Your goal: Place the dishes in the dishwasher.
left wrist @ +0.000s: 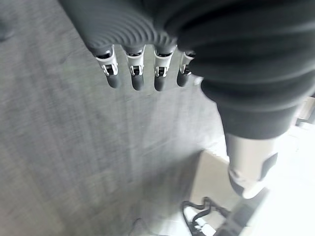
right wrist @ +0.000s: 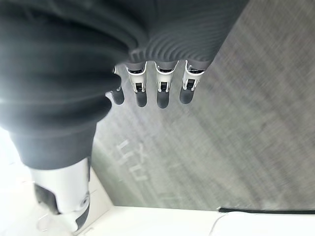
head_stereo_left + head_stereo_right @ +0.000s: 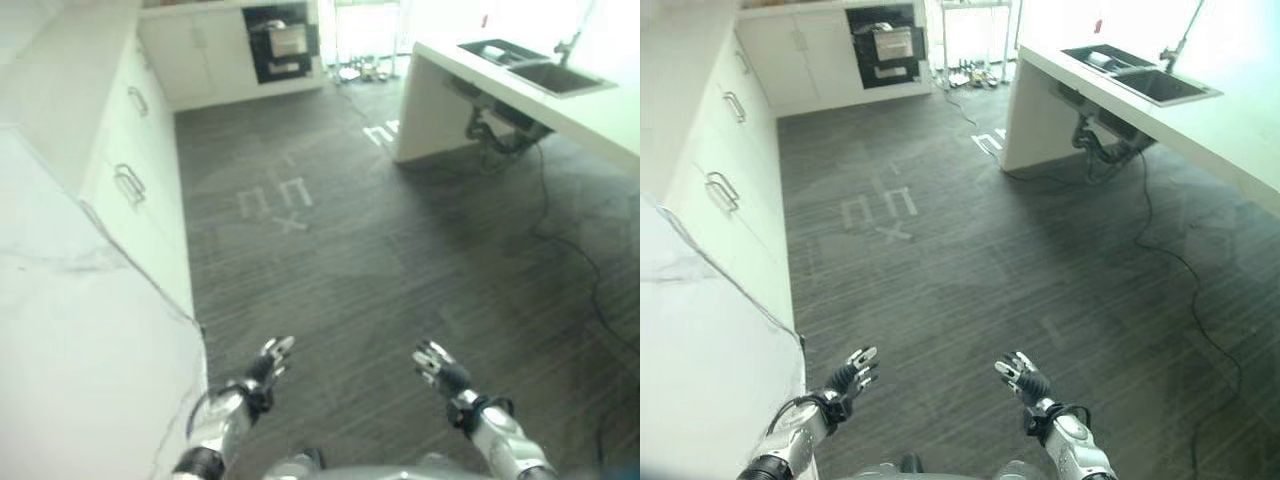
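My left hand [image 3: 265, 372] and right hand [image 3: 440, 372] hang low over the dark grey floor, a little apart, fingers straight and holding nothing. The left wrist view shows my left hand's fingers [image 1: 133, 73] extended above bare carpet. In the right wrist view my right hand's fingers [image 2: 162, 88] are equally straight over the floor. A dark appliance [image 3: 280, 40] with pale items inside is set into the white cabinets at the far end of the room. A sink [image 3: 545, 70] with a tap lies in the white island counter at the far right.
A white marble-look counter [image 3: 60, 330] runs close along my left side, with drawer fronts and handles [image 3: 130, 185] beyond it. Pale tape marks [image 3: 275, 195] lie on the floor ahead. A black cable [image 3: 560, 230] trails from under the island.
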### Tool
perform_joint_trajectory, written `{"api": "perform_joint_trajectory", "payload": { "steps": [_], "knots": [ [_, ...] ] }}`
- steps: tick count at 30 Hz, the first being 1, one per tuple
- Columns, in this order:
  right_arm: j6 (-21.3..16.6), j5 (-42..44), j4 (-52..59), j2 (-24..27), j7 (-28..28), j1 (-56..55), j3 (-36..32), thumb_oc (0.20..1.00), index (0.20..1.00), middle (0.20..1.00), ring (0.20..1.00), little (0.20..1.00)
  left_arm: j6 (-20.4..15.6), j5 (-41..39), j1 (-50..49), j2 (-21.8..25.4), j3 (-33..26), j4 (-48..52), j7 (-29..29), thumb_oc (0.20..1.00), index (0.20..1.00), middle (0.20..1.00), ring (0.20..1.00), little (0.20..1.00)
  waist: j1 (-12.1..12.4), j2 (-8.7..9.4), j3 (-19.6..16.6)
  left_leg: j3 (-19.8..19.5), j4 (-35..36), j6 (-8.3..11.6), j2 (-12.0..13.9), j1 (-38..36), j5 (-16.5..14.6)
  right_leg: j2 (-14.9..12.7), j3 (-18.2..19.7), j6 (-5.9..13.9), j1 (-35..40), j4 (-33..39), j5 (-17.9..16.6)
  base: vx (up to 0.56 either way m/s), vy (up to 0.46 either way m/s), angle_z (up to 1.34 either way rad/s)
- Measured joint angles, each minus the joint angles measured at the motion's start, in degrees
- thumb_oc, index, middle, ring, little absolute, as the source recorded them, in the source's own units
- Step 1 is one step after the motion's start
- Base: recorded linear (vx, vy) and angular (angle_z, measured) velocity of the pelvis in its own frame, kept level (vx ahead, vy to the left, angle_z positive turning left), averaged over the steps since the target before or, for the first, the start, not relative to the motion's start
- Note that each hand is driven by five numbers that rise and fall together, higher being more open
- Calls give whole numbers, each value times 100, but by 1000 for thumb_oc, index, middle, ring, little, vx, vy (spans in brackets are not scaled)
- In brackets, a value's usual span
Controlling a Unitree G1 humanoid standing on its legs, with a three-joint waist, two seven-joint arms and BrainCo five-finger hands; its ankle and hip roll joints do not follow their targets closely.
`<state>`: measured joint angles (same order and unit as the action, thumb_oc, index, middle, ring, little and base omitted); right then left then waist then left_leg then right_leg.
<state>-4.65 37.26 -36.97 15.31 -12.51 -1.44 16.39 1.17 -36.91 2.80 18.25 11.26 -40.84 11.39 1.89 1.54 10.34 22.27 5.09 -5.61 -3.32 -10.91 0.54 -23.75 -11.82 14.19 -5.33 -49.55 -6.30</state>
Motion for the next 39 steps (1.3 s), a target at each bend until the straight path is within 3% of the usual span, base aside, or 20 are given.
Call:
{"api": "perform_joint_trajectory", "payload": {
  "steps": [1,3,5,7,8,10,13,14,16,17,18,20,21,24,26,29,31,32,36,39],
  "knots": [
    [3,-3,17,-25,-4,3,0,1000,1000,1000,1000,1000,2,1,-9,110,163,81,-19,1000,1000,1000,1000,1000,1,-163,-10,35,-1,-100,-36,-20,-66,-229,-86,129,-373,-646,-541,193,100,-7],
    [-2,-9,158,10,-46,71,162,1000,1000,1000,1000,1000,-24,-16,-103,242,181,241,-77,1000,1000,1000,1000,1000,-8,-459,57,44,-19,-280,30,-9,-331,253,-187,74,-1349,-908,290,253,32,-46],
    [-4,-5,273,74,-26,-74,96,1000,1000,1000,1000,1000,75,-16,13,307,182,386,-102,1000,1000,1000,1000,1000,-451,-470,164,-186,-20,-228,18,-90,-350,789,-712,-270,-1749,136,929,269,-83,49],
    [45,-5,260,267,-27,-261,92,1000,1000,1000,1000,1000,94,-18,2,208,161,766,-65,1000,1000,1000,1000,1000,-517,-342,168,-110,-49,172,-82,-337,-619,1010,-1375,-658,-1695,1748,813,385,-123,85],
    [33,-5,277,354,-35,-256,85,1000,1000,1000,1000,1000,115,-18,-31,187,168,791,-45,1000,1000,1000,1000,1000,-545,-241,149,-132,-170,468,-157,-377,-858,1051,-1451,-562,-1733,2586,642,577,-165,62],
    [34,-6,325,410,-49,-222,-150,1000,1000,1000,1000,1000,237,-16,-250,166,217,693,-32,1000,1000,1000,1000,1000,-536,-134,166,-123,-266,522,-452,-659,-953,932,-1523,-696,-1778,3398,307,543,-169,42],
    [30,-2,296,402,-59,-179,-169,1000,1000,1000,1000,1000,205,-11,-788,41,229,686,18,1000,1000,1000,1000,1000,-311,-466,165,-176,-694,557,-426,-1144,-972,1349,-2152,-1675,-1038,2841,652,448,-150,2],
    [30,-2,291,402,-59,-177,-167,1000,1000,1000,1000,1000,205,-11,-802,37,229,685,18,1000,1000,1000,1000,1000,-300,-470,160,-181,-721,557,-428,-1154,-972,1375,-2153,-1713,-1002,2834,678,292,-90,-7],
    [-35,3,105,551,-71,-67,-176,1000,1000,1000,1000,1000,160,-10,-912,-222,225,438,24,1000,1000,1000,1000,1000,-249,-488,-14,-270,-1576,716,-597,-1134,-999,1870,-1793,-2554,-162,3409,868,369,-129,-18],
    [-53,3,53,572,-62,31,-165,1000,1000,1000,1000,1000,141,-8,-938,-253,241,469,66,1000,1000,1000,1000,1000,-240,-521,-43,-276,-2048,777,-537,-888,-1008,1903,-1602,-2462,-78,3615,834,516,-257,-57],
    [-100,0,66,562,-118,143,-123,1000,1000,1000,1000,1000,41,-13,-851,-228,183,473,68,1000,1000,1000,1000,1000,-272,-554,-68,-333,-2343,881,-40,-606,-1013,2079,-1381,-2411,224,3851,940,574,-340,-112],
    [-142,-11,40,498,-270,274,-95,1000,1000,1000,1000,1000,-47,-24,-655,-301,-18,167,53,1000,1000,1000,1000,1000,-391,-357,-153,-364,-4135,1637,97,27,-201,2170,-1577,-2557,149,3000,1704,470,-317,-131],
    [-140,-15,-33,498,-356,192,-86,1000,1000,1000,1000,1000,-100,-29,-552,-299,29,2,49,1000,1000,1000,1000,1000,-469,-225,-282,-297,-5410,1715,403,726,544,2237,-1534,-2526,352,3382,1824,259,-198,-100],
    [-105,-15,-278,480,-444,166,-124,1000,1000,1000,1000,1000,-119,-27,-396,-236,120,103,80,1000,1000,1000,1000,1000,-346,147,-293,-612,-7802,1640,1189,2731,563,2332,-1043,-2479,927,3798,1843,315,-65,-77],
    [-108,-11,-271,453,-448,204,-52,1000,1000,1000,1000,1000,-95,-24,-477,-232,141,92,123,1000,1000,1000,1000,1000,-233,287,-242,-856,-7076,1203,1304,3667,292,2231,-837,-2216,1456,4188,1690,433,164,-75],
    [-64,-12,-240,420,-447,425,362,1000,1000,1000,1000,1000,-61,-28,-633,-207,219,150,96,1000,1000,1000,1000,1000,-54,63,-129,-628,-2885,982,1293,3049,195,2213,-253,-1696,2202,4715,1677,446,335,-116],
    [33,-15,-251,495,-395,395,579,1000,1000,1000,1000,1000,-61,-31,-614,-190,206,281,96,1000,1000,1000,1000,1000,-109,-190,-131,-1444,-702,1048,853,2601,274,2207,-71,-1411,2491,4767,1847,473,297,-62],
    [47,-15,-278,487,-389,395,602,1000,1000,1000,1000,1000,-68,-31,-622,-178,149,327,98,1000,1000,1000,1000,1000,-1,-238,-133,-1872,-199,1047,773,2529,275,2185,148,-1330,2537,4825,1895,347,215,-98],
    [29,-62,-295,389,-321,167,569,1000,1000,1000,1000,1000,-8,-24,-771,-219,89,308,114,1000,1000,1000,1000,1000,149,38,-38,-1291,-223,263,401,1484,868,1414,170,-842,2692,3544,2167,487,315,-91],
    [-4,-65,-291,173,-322,192,492,1000,1000,1000,1000,1000,-17,-20,-355,98,126,258,140,1000,1000,1000,1000,1000,53,58,-72,-1341,-15,56,143,1057,815,1524,-101,-674,2019,2930,2019,351,249,-12]
  ]
}}
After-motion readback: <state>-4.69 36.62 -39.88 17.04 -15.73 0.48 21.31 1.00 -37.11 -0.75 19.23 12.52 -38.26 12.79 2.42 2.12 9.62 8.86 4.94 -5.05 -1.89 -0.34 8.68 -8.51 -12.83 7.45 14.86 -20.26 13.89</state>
